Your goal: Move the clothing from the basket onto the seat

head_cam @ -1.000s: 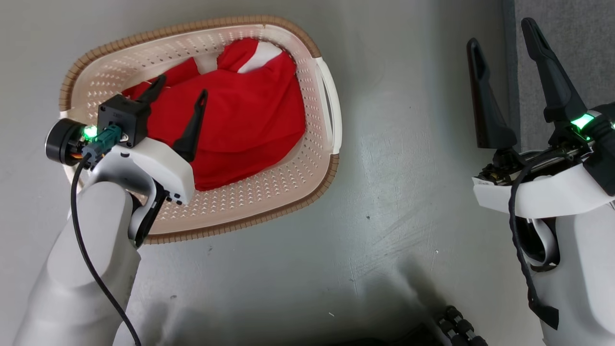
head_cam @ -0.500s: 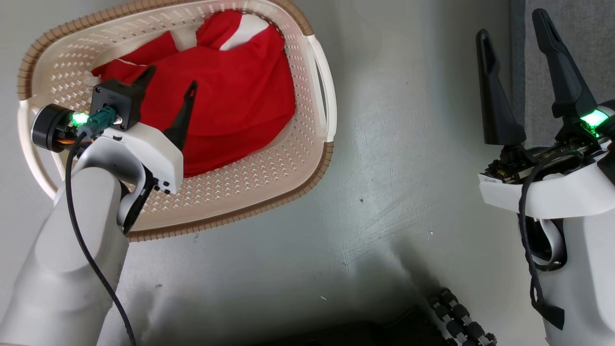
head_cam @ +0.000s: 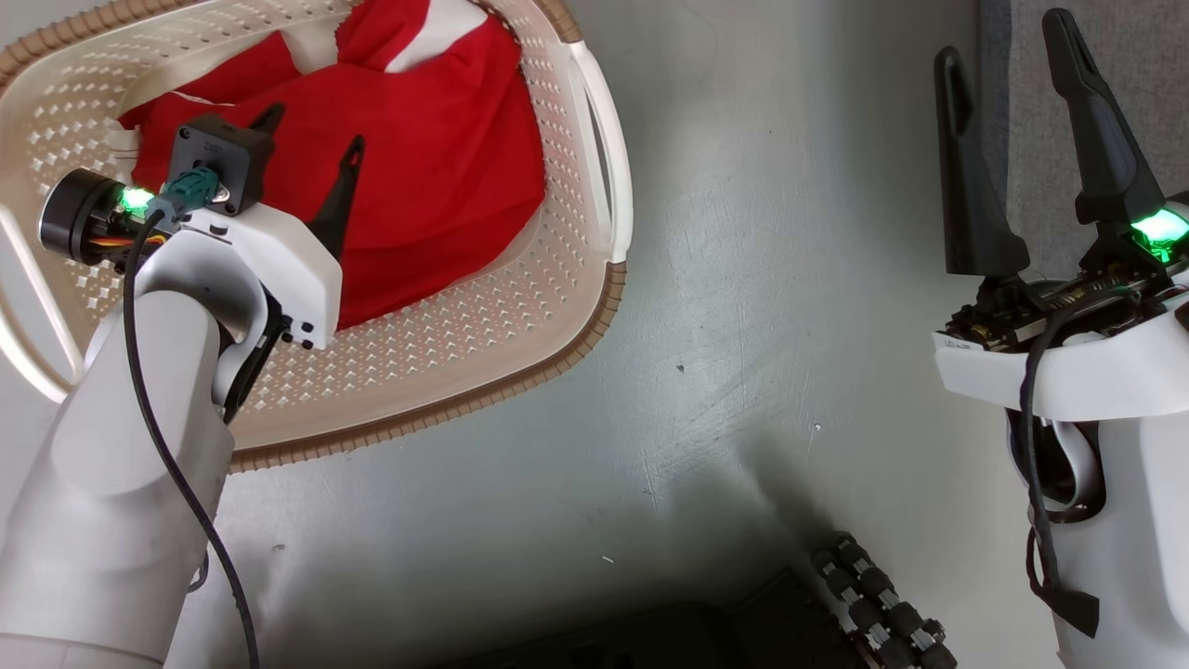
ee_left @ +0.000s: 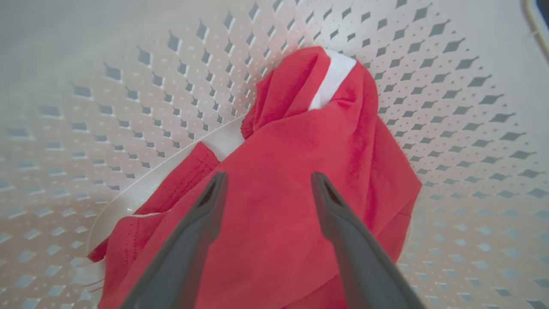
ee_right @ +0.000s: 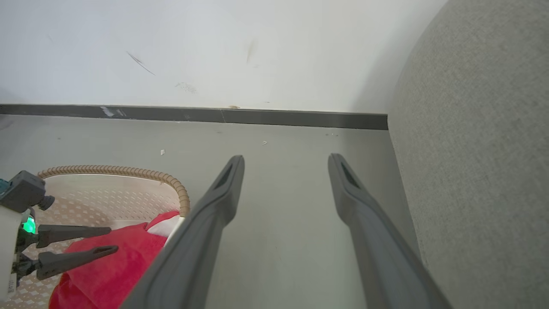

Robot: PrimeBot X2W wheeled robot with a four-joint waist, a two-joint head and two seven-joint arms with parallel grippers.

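As left jaws gape, clothing (ee_left: pixel 274 214) beneath

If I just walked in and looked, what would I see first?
The bright red clothing jumps out first, heaped inside the cream basket on the floor at the robot's left. The left hand hangs open over it. Over on the right, the right hand is open too, beside the grey seat.
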